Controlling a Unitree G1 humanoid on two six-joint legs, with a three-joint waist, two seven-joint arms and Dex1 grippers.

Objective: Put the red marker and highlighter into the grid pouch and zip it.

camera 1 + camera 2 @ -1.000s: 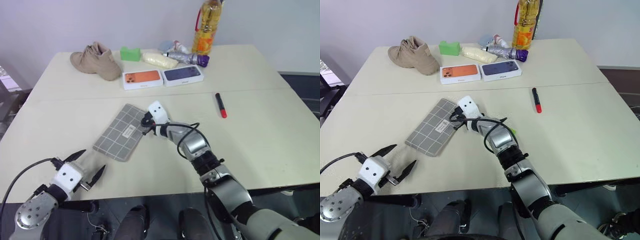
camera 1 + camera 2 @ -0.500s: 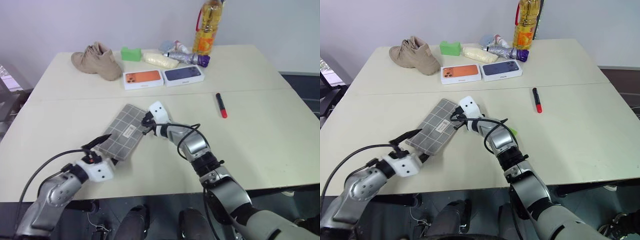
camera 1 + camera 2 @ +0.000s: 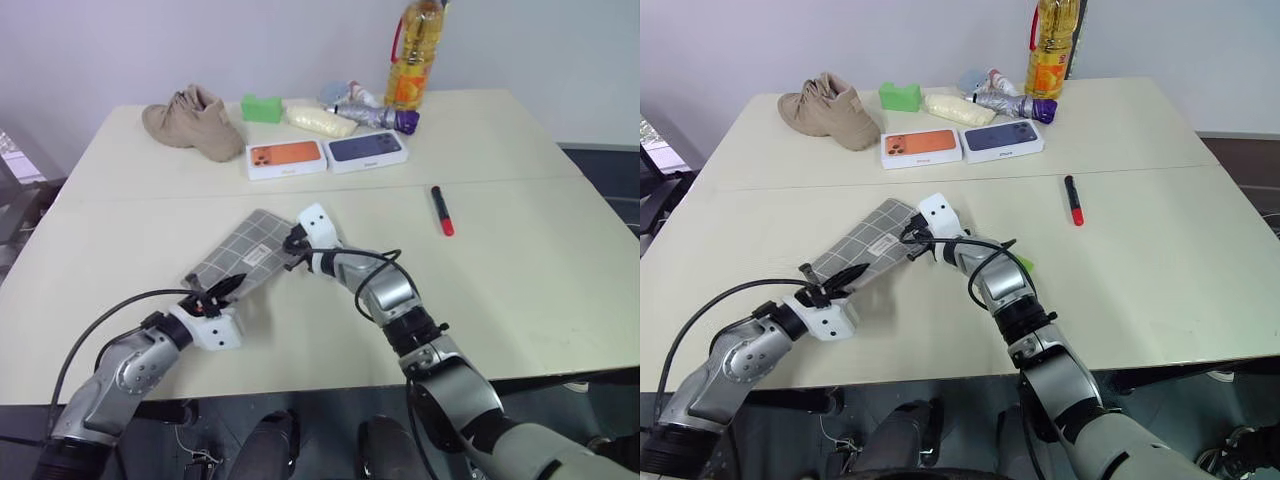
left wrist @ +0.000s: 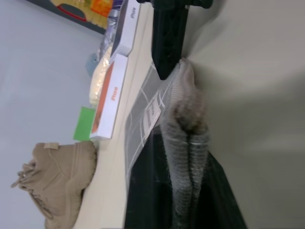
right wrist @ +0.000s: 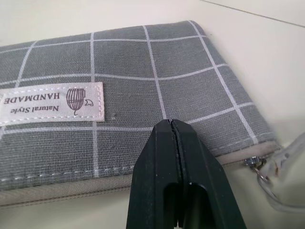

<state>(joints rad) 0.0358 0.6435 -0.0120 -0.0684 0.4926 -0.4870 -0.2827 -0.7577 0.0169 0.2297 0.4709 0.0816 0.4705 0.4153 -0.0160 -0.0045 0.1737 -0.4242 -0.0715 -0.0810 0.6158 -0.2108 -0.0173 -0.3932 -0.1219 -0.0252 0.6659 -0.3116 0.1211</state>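
Observation:
The grid pouch point(image 3: 252, 250), grey with white lines and a small white label point(image 5: 52, 102), lies mid-table with its near end raised off the top. My left gripper point(image 3: 220, 292) is shut on that near edge, and the fabric point(image 4: 187, 143) sits pinched between its black fingers. My right gripper point(image 3: 294, 241) is shut at the pouch's far corner, its tips on the cloth beside the zipper's ring pull point(image 5: 268, 179). The red marker point(image 3: 441, 211) lies alone to the right. A bit of bright green point(image 3: 1025, 264) peeks from behind my right forearm; the highlighter is otherwise hidden.
At the back of the table are a tan shoe point(image 3: 192, 120), a green block point(image 3: 261, 107), an orange phone box point(image 3: 285, 158), a dark blue phone box point(image 3: 366, 149), a purple-capped bottle point(image 3: 382, 117) and an oil bottle point(image 3: 414, 55).
My left gripper came forward from the table's near edge, rolled, and shut on the pouch's near end, which now stands lifted. The right arm has kept still.

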